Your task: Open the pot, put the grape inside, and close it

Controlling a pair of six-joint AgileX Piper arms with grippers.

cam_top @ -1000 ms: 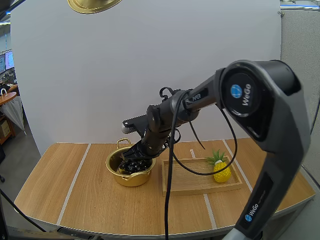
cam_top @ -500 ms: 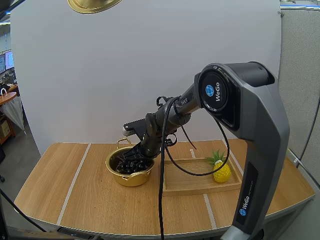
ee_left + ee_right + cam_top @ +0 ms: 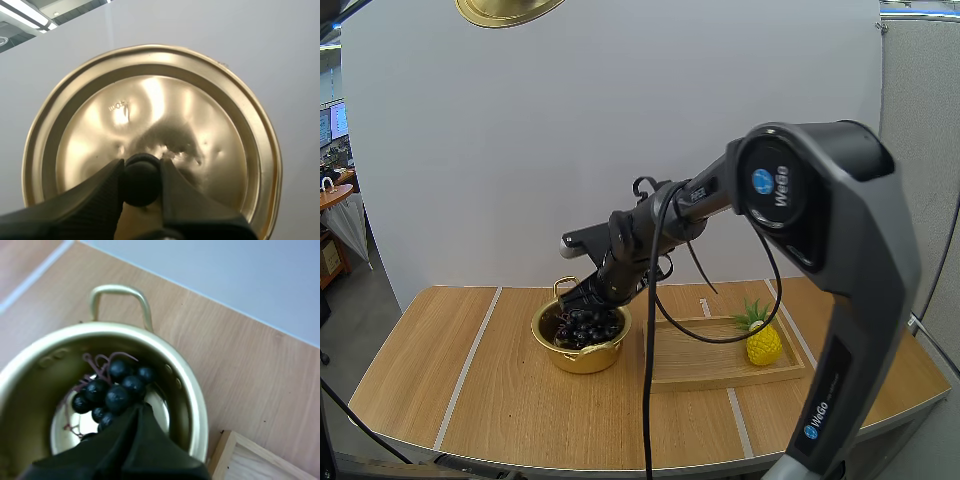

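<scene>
Table (image 3: pixel 470 390): flat, light wood grain, crossed by pale lines. Right gripper (image 3: pixel 137 412): fingers pressed together into one dark wedge, holding nothing, tip low over the open pot (image 3: pixel 192 390); contact with the contents cannot be confirmed. Wooden tray (image 3: pixel 705 365): shallow, rectangular, just right of the pot. Lid (image 3: pixel 150 100): round, polished gold-coloured metal, slightly dented, raised high over the table's far left. Left gripper (image 3: pixel 141 170): fingers pinch the lid's round black knob (image 3: pixel 141 184). Pot: gold metal, round, loop handle on its rim. Pineapple (image 3: pixel 763 342): yellow, bumpy, green-topped, on the tray's right end. Grapes (image 3: pixel 117 390): dark, glossy, round, reddish stems, lying inside the pot
</scene>
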